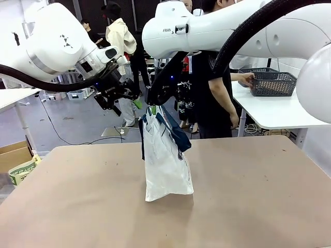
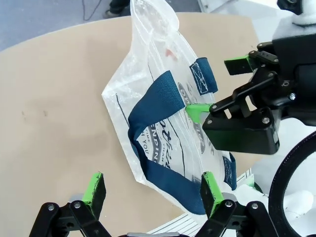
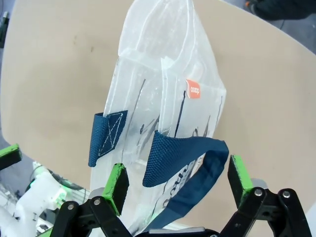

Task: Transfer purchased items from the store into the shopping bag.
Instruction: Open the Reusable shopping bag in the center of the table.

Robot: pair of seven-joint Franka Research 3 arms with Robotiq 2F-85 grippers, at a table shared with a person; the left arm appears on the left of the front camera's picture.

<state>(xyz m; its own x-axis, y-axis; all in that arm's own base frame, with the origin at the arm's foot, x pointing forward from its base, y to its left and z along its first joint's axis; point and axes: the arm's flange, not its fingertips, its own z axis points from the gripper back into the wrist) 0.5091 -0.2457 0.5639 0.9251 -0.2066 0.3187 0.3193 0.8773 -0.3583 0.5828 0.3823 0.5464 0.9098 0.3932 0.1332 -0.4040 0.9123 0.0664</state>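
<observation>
- Shopping bag (image 1: 166, 165) of translucent whitish plastic, with navy blue strap handles and navy print, stands upright about mid-table on the plain tan table top (image 1: 72, 206). It is nearer the far edge than the near one, with its mouth up under both arms.
- I read that stance as deliberate: with the mouth up and reachable, goods can drop straight in. Plastic this thin would likely slump, so I judge the arms are there to prop or spread the top.
- My right gripper (image 3: 179, 181) is spread wide and clamps nothing. One navy strap loop (image 3: 165, 158) lies in the gap between its green pads. In the left wrist view one of its fingertips sits at the bag's rim by a strap, but I cannot tell whether it hooks the strap or merely touches it.
- My left gripper (image 2: 152, 191) is also wide and empty, hovering just beside the bag's printed face and the other strap (image 2: 143, 106).
- I cannot make out goods through the plastic. A small orange label (image 3: 193, 89) shows on one wall.
- Dark grey lattice basket (image 1: 274, 82) sits on the white side table (image 1: 269, 111) beyond the far right corner, with a person's hand (image 1: 249, 78) at its rim. I take it the purchases come from there.
- Open table top runs from the bag to the near, left and right edges, so there is room for a wide approach.
- The tight spot is above the mouth, where the two grippers sit close together. I judge that pads could knock each other there or snag a strap.
</observation>
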